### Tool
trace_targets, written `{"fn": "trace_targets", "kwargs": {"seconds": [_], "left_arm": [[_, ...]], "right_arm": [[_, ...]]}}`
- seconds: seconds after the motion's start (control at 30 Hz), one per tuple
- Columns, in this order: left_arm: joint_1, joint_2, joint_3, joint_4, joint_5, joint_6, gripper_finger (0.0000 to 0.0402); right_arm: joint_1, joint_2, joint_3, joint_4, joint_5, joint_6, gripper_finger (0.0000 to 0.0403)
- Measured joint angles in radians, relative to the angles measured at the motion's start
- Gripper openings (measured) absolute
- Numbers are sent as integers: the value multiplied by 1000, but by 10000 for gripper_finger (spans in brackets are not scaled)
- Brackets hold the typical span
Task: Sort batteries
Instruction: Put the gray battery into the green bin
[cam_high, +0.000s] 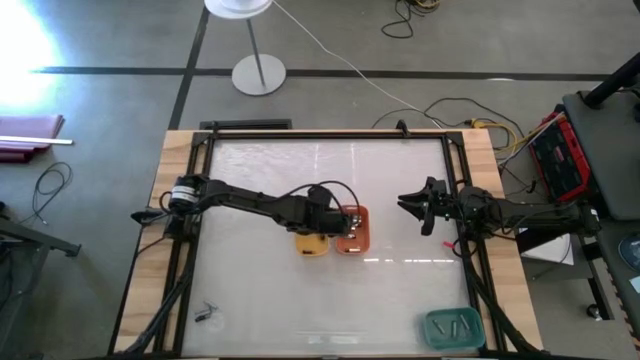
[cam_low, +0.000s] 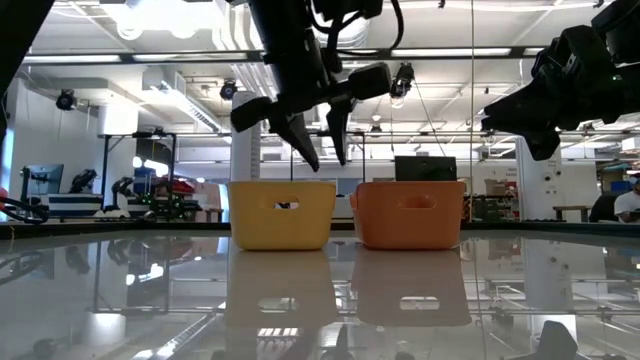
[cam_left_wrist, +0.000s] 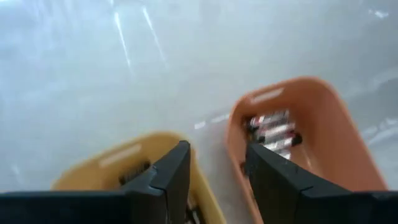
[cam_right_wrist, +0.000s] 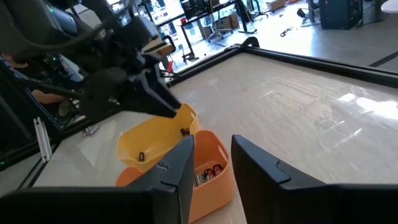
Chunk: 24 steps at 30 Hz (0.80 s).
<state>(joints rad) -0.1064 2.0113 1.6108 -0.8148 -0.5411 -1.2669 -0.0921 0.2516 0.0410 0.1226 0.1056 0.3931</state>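
Although the batteries lying in the orange rectangular plastic tray showed red and silvery bands in the left wrist view, no lettering on them could be read. Across the middle of the high view stretched a glossy pale tabletop in a black frame on light wood, with grey floor and a white lamp stand above it. Beside the orange tray stood the yellow rectangular plastic tray, a small gap between them; a teal rectangular tray sat at lower right, and small dark batteries lay loose at lower left. Above the two central trays hung the left gripper, fingers parted and empty. At right of centre waited the right gripper, likewise parted, holding nothing.
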Motion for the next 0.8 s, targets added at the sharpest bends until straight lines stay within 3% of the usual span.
{"fn": "trace_targets", "kwargs": {"seconds": [0.27,0.4,0.67,0.8], "left_arm": [[3,0,14,1,-170,221,136],[4,0,13,10,-176,324,136],[4,0,11,35,-175,330,136],[4,0,11,46,-179,456,136]], "right_arm": [[0,0,0,0,0,0,73],[0,0,0,0,0,0,65],[0,0,0,0,0,0,60],[0,0,0,0,0,0,68]]}}
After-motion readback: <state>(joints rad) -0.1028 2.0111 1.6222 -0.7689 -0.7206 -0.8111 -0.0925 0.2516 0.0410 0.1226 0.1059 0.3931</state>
